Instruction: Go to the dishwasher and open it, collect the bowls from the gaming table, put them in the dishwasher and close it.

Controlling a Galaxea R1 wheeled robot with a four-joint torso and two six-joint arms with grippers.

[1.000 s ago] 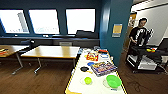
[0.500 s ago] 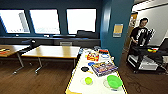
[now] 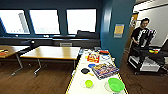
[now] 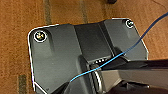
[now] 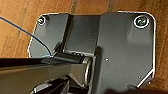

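Ahead, the gaming table (image 3: 75,88) runs lengthwise away from me; green bowl (image 3: 116,84) and smaller yellow-green bowl (image 3: 88,83) sit on its near end. My fingers' state: cannot tell.

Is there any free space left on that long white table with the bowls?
Some. The gaming table is bare along its yellow edge, left of the small bowl, and between that and the big green bowl. Farther back it is crowded: black disc, game box, red box.
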